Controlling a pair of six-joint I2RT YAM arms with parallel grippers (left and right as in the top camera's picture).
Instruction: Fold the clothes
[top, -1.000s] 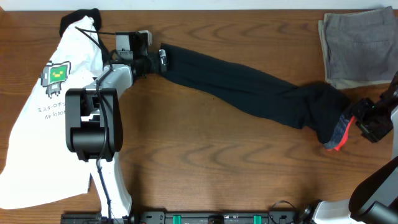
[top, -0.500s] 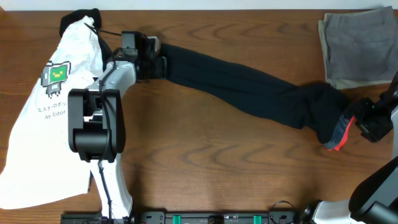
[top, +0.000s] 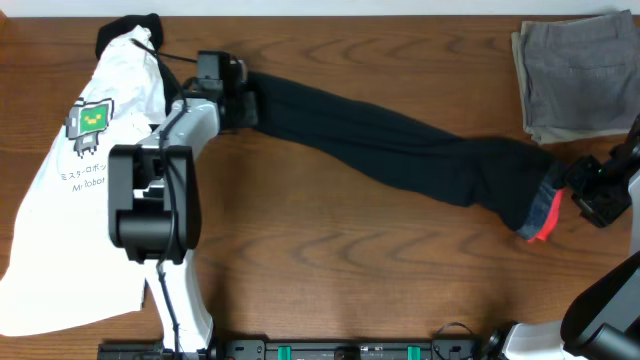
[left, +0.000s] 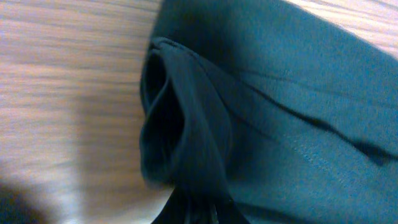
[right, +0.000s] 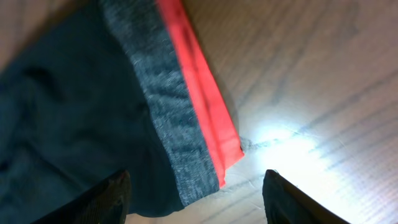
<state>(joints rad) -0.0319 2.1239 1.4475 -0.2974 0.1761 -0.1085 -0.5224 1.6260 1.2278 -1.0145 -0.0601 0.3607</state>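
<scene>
Right now the black trousers (top: 400, 145) lie stretched in a long diagonal across the wooden surface (top: 350, 270), from the upper left of the overhead frame down to the right edge. The left end effector (top: 235, 95) is clenched on the leg end at upper left, with cloth bunched into it. The right end effector (right: 198, 196) stands released at the right, its fingers (right: 102, 199) wide apart either side of the grey, coral-edged waistband (right: 161, 106). A white T-shirt (top: 70, 200) lies far left.
</scene>
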